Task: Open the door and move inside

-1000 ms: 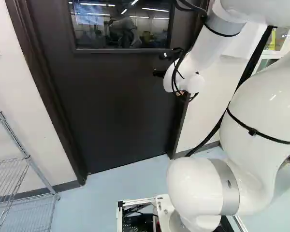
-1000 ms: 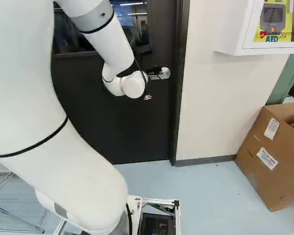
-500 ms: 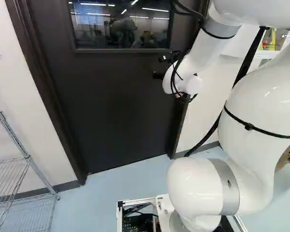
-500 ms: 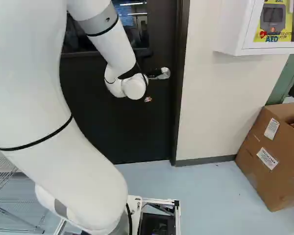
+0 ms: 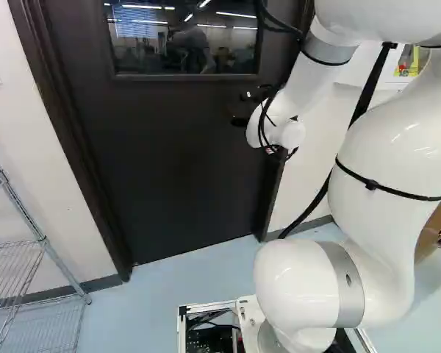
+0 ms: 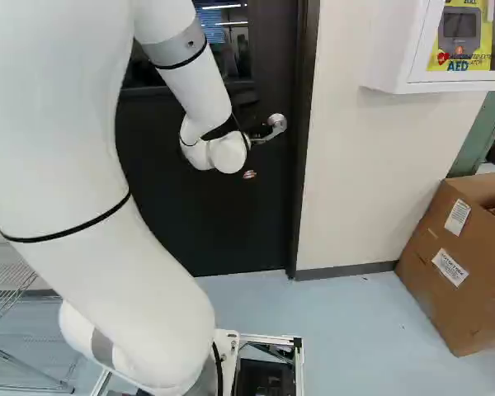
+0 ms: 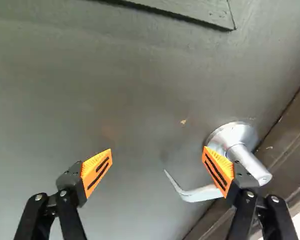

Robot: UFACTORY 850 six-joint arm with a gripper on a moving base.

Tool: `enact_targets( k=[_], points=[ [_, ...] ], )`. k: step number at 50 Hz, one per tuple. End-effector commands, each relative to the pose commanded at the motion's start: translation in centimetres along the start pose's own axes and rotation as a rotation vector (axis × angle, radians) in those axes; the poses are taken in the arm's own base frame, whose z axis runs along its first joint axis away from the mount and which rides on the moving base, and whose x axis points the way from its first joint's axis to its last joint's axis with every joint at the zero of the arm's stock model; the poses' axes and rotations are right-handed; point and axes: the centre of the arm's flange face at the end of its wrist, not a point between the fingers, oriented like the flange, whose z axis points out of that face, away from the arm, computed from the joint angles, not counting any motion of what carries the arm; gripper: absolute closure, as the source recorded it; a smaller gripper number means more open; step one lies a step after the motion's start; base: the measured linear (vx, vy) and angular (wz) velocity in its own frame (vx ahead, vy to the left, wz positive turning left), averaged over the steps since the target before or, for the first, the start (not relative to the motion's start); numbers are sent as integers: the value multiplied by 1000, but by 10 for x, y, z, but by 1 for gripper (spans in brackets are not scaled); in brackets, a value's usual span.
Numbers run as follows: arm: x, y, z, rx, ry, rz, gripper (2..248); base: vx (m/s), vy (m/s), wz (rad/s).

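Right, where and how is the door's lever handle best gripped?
Probably by the middle of the lever handle, from in front, fingers above and below: it is a slim bar standing off the door, running sideways and down from its round base.

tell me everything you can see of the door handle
The door handle is shiny, silver-grey and looks like metal. A round plate sits on the dark door, near the frame; a stubby cylinder stands out from it, and a slim lever reaches away from the frame, curving to a thin tip. In the right base view the lever slopes downward. One finger of the open pincer covers part of it; whether they touch cannot be told. It is not gripped.
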Motion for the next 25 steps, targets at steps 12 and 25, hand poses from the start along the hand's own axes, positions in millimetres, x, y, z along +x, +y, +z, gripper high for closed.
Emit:
enact_targets(
  k=[12, 25],
  points=[
    [-12, -2, 4, 5, -26, 6, 3, 0, 0, 0],
    [-25, -3, 13, 12, -52, 12, 3, 0, 0, 0]
  ],
)
